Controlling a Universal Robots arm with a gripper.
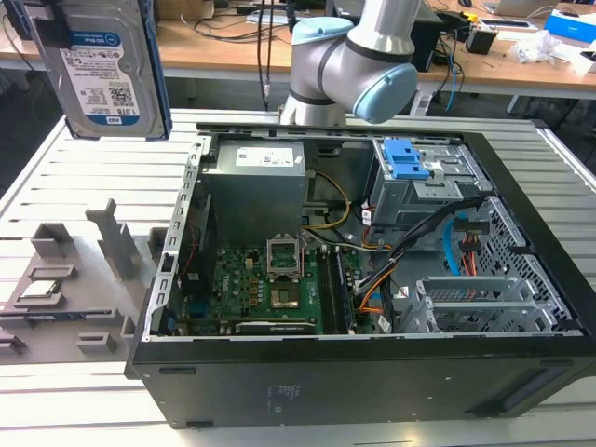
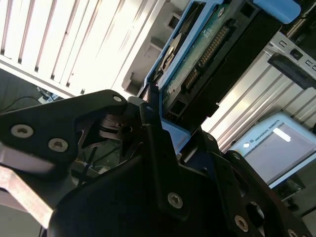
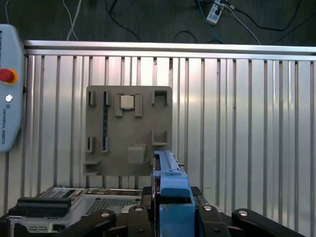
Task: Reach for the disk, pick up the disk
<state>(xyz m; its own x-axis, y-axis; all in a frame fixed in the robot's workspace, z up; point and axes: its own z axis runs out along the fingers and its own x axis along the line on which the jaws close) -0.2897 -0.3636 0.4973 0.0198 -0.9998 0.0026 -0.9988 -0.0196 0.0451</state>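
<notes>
The disk, a silver hard drive with a white-and-blue label and a blue frame, hangs upright high over the slatted table at the exterior view's left. In the first wrist view the disk appears edge-on, its blue frame standing between the black fingers of my gripper. Its green circuit-board underside shows on the disk in the second wrist view, with my gripper clamped around its end. The gripper is shut on the disk, which touches nothing below it.
An open black computer case fills the middle and right of the table, with a blue drive latch in its bay. A grey fixture plate holding a small chip lies below the disk. The arm's base stands behind the case.
</notes>
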